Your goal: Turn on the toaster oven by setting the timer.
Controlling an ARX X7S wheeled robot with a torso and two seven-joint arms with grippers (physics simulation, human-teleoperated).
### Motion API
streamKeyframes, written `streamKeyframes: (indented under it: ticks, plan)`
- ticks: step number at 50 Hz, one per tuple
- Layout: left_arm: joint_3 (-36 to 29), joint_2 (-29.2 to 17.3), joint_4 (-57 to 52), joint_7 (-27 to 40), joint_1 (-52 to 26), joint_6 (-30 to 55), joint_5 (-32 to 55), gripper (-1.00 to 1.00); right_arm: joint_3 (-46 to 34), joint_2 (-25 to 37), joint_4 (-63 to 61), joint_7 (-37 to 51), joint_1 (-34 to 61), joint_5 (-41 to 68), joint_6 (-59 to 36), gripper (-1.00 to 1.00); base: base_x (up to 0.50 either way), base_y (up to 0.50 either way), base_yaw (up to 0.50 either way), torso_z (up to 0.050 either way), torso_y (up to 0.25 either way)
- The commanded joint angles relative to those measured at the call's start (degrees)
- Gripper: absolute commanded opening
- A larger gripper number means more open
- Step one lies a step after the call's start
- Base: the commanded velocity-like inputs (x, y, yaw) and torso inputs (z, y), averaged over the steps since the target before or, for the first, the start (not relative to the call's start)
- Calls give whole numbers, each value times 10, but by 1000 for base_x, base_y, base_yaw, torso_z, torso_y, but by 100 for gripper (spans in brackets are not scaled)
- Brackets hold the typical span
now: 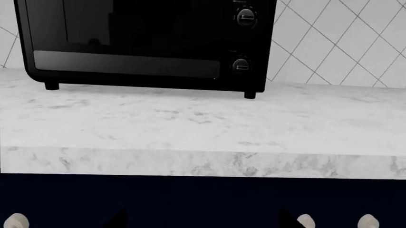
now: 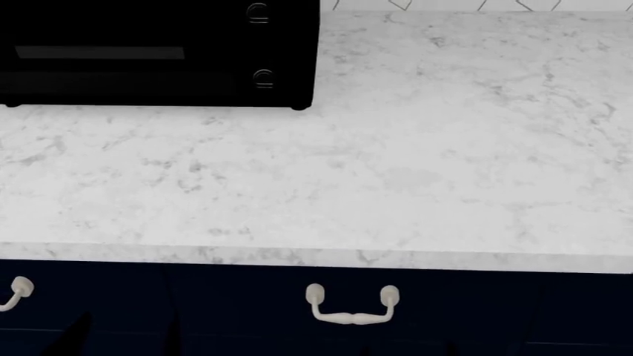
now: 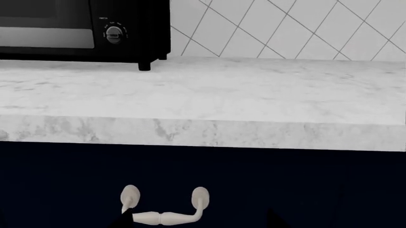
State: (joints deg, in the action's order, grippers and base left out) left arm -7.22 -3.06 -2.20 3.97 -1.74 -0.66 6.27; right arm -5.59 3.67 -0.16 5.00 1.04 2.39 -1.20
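The toaster oven is a black box with a dark glass door. It stands at the back left of the counter. Two round knobs sit in a column on its right side. In the left wrist view the toaster oven shows with both knobs and two small feet. In the right wrist view only the toaster oven's right end and one knob show. My left gripper and right gripper are both open and empty. They are low, in front of the dark cabinet and well short of the oven.
A white marble counter runs across with a thick front edge. Below it are navy drawer fronts with cream handles, one close to my right gripper. A white diagonal-tiled wall stands behind.
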Motion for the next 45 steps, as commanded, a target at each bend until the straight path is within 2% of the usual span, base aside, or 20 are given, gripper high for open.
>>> streamKeyframes:
  ticks: [1,10,18,25,35,36,37,38,40,45]
  plan:
    - [-22,-6,22,10,-20,-15,4,100,-14,10,-17,9,6,7,-12,100,0,0,0,50,0]
    - [-33,-13,22,14,-18,-21,10,100,-21,17,-31,16,12,11,-25,100,0,0,0,50,0]
    - [-39,-21,-7,23,-16,-16,13,100,-21,35,-102,26,16,10,-72,100,0,0,0,50,0]
    - [-33,-28,-43,37,-15,-12,23,100,-4,70,-234,33,48,4,-187,100,0,0,0,3,0]
    - [-65,-47,-138,31,-6,-13,4,100,5,89,-314,28,116,13,-288,100,0,0,0,0,0]
    - [-56,-52,-153,28,-32,21,22,100,7,91,-318,27,121,15,-294,100,0,0,0,0,0]
    - [2,-92,-67,-19,-118,107,108,100,8,92,-323,27,125,17,-301,100,0,0,0,0,0]
    - [6,-95,-53,-19,-204,193,123,100,11,94,-325,26,130,19,-306,100,0,0,0,0,0]
    - [9,-97,-65,-12,-356,238,129,100,15,96,-332,24,143,24,-322,100,0,0,0,0,0]
    - [23,-96,-49,-12,-400,252,144,100,22,97,-321,18,174,37,-336,100,0,0,0,0,0]
